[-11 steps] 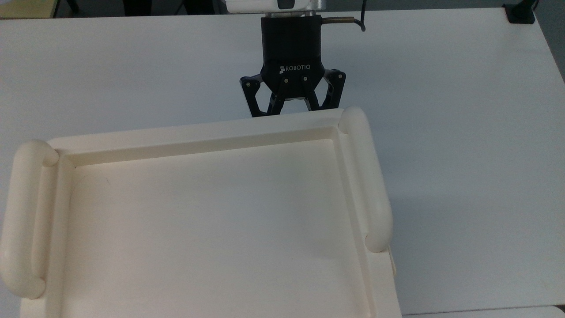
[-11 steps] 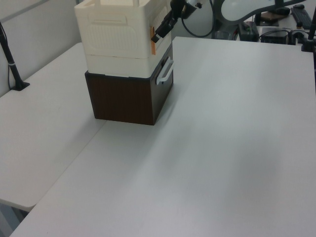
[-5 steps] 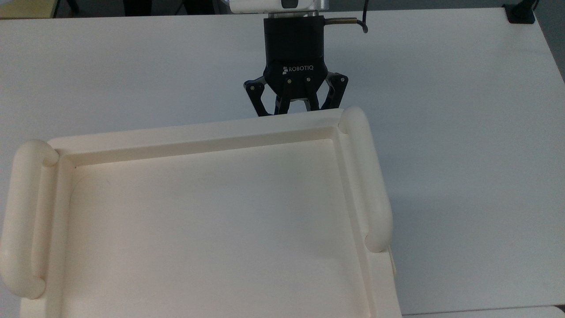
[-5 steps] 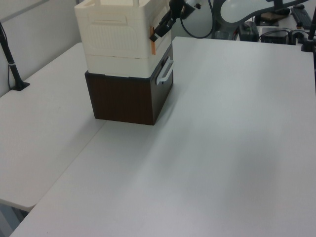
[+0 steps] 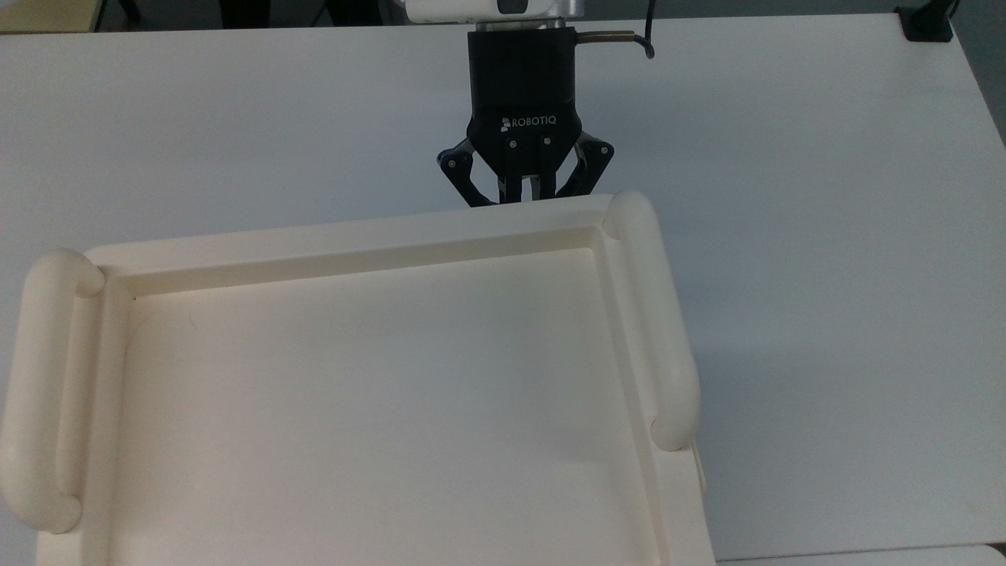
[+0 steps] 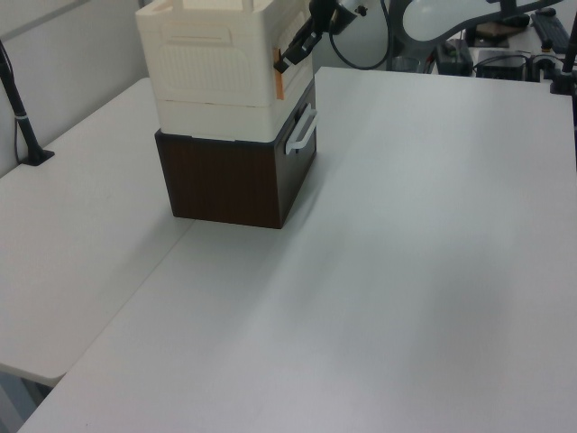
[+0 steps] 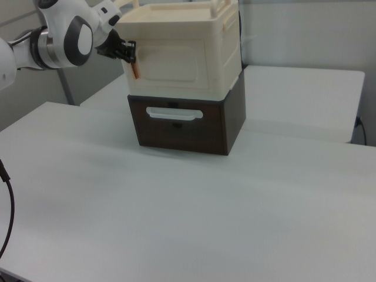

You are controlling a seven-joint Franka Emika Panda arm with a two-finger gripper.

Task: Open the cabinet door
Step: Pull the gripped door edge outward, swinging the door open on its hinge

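The pincer [image 7: 130, 54] reached in slanting down at the front of the cream cabinet [image 7: 194, 29], which sat on a dark brown drawer box [image 7: 185, 123] on the tabletop [image 7: 188, 211]. It stood at the right view's left edge of the cabinet door [image 7: 173, 61], its fingers drawn nearly together, seemingly about the slim orange-tinged strip [image 7: 135, 69] there, apparently for a pull. The door lay flush and shut. Bare tabletop in front left the door room to swing.

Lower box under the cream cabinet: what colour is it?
Dark brown lower box with a white handle; right view shows it best.
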